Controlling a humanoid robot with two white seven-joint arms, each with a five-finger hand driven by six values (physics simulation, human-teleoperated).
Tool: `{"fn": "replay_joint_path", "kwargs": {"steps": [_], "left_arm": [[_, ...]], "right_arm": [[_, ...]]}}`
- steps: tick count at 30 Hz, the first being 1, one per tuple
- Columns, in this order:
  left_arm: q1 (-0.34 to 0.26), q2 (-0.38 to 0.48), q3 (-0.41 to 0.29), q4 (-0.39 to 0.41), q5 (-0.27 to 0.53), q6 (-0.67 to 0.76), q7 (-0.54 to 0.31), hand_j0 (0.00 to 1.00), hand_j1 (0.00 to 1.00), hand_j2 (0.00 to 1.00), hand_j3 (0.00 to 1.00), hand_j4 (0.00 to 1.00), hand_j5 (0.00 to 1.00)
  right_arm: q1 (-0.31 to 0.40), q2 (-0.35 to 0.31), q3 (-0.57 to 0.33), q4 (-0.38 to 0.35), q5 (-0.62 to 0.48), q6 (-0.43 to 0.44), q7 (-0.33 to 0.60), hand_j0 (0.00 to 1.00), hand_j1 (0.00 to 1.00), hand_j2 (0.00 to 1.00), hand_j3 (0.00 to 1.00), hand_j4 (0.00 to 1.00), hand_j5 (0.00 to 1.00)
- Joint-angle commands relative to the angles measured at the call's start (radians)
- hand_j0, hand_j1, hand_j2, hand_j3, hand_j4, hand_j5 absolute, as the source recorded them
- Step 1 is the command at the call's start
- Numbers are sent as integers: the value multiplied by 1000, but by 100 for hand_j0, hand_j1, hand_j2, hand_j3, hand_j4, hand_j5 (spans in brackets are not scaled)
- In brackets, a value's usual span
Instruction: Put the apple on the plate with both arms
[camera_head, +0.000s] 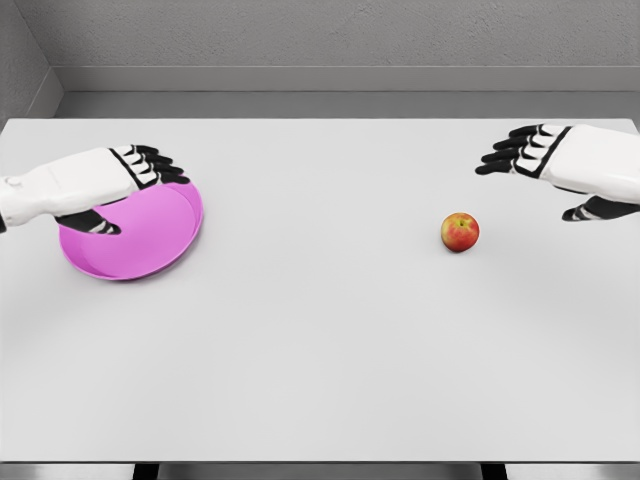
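1. Grey walls and a grey floor strip are showing behind a wide white table (320, 350), which is filling most of the head view.
2. No brand, label or writing is showing on anything here that can be read.
3. Coming in from the picture's left edge, the left hand (125, 185) is hovering over the far-left part of the plate (165, 235), its black-tipped fingers (160, 165) lying stretched out and loosely together, pointing toward the table's middle, with the thumb (95, 225) hanging lower over the plate's near-left part. It is holding nothing; whether it is touching the plate cannot be told.
4. That magenta plate is sitting near the table's left edge, nearer the far edge than the near edge, partly hidden beneath the left hand.
5. Reaching in from the picture's right edge, the right hand (560, 165) is hanging over the table's far-right part, its fingers (505, 150) extended and slightly fanned, pointing toward the left, and its thumb (595, 210) angling down and apart from them. It is grasping nothing.
6. Lying on the bare tabletop in the right half, the red-and-yellow apple (460, 232) is sitting near the right hand, nearer the front edge than the fingers, and not touching it. It is well apart from the plate.
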Motion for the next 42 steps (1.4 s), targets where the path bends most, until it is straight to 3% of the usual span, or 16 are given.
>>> {"fn": "replay_joint_path", "kwargs": {"steps": [1,8,10,12,14,16,18,21,22,27,35,42], "left_arm": [[0,-2,11,-2,6,1,-30,100,100,100,100,100,100],[-2,-2,13,0,6,1,-30,100,100,100,100,100,100],[-2,-2,13,0,6,1,-32,100,100,100,100,100,100],[-2,-2,13,0,6,1,-30,100,100,100,100,100,100],[-2,-2,13,0,6,1,-30,100,100,100,100,100,100],[-2,-2,13,0,6,1,-30,100,100,100,100,100,100],[-2,-2,13,0,5,1,-32,100,100,100,100,100,100],[-2,-2,13,0,6,1,-30,100,100,100,100,100,100],[-2,-2,13,0,5,1,-30,100,100,100,100,100,100],[-2,-2,13,0,6,1,-32,100,100,100,100,100,100],[-2,-2,13,0,5,1,-32,100,100,100,100,100,100],[-3,-18,4,3,5,1,-44,100,100,100,100,100,100]], "right_arm": [[0,0,-2,-3,-5,1,0,100,100,100,100,100,100],[-15,-2,0,-5,-4,-38,-1,100,100,100,100,100,100],[-14,-5,0,0,-13,-38,35,100,100,100,100,100,100],[-15,-3,18,5,-243,-22,171,100,100,100,100,100,100],[-18,4,18,6,-335,82,171,100,100,100,100,100,100],[-28,29,21,35,-332,154,171,100,100,100,100,100,100],[-58,101,44,95,-329,189,171,100,100,100,100,100,100],[-129,222,116,230,-280,189,171,100,100,100,100,100,100],[-143,245,133,245,-252,189,171,100,100,100,100,100,100],[-149,296,146,282,-173,189,171,100,100,100,100,100,100],[-147,288,210,285,-124,188,171,100,100,100,100,100,100],[-147,326,248,328,-105,188,171,100,100,100,100,100,100]]}}
